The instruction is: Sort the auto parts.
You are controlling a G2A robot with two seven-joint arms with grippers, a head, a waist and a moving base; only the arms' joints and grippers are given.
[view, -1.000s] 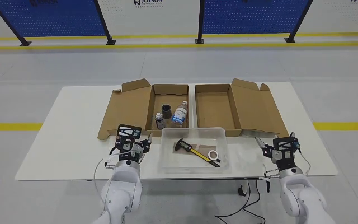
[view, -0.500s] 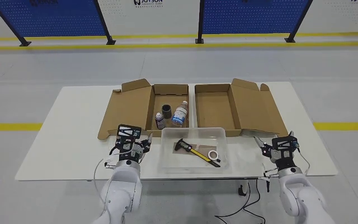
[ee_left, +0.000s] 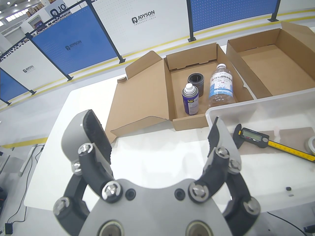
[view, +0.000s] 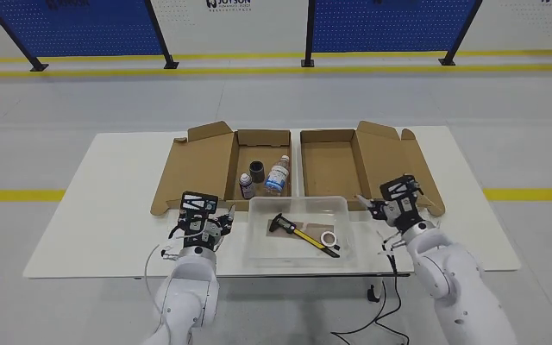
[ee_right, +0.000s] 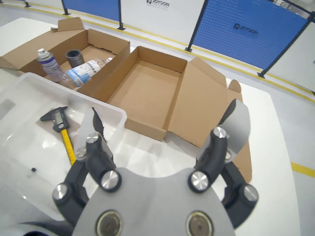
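A clear plastic bin (view: 297, 201) at the table's front middle holds a black and yellow caliper (view: 297, 233) and a tape roll (view: 329, 237). Behind it, the left cardboard box (view: 263, 148) contains a spray can (view: 246, 184), a black cylinder (view: 257, 169) and a clear bottle (view: 278, 175) lying down. The right cardboard box (view: 328, 168) is bare inside. My left gripper (view: 204, 222) hovers open, left of the bin. My right gripper (view: 390, 207) hangs open just right of the bin, with nothing in it. The caliper (ee_right: 59, 119) lies well away from my fingers.
Both boxes have their lids folded out flat to the sides, the right lid (view: 405, 168) lying beside my right gripper. Bare white table (view: 112, 198) stretches left of the boxes. Blue and white fence panels stand on the floor beyond the table.
My right arm has swung from the table's front right edge inward and back, to just right of the bin. The left arm has stayed still.
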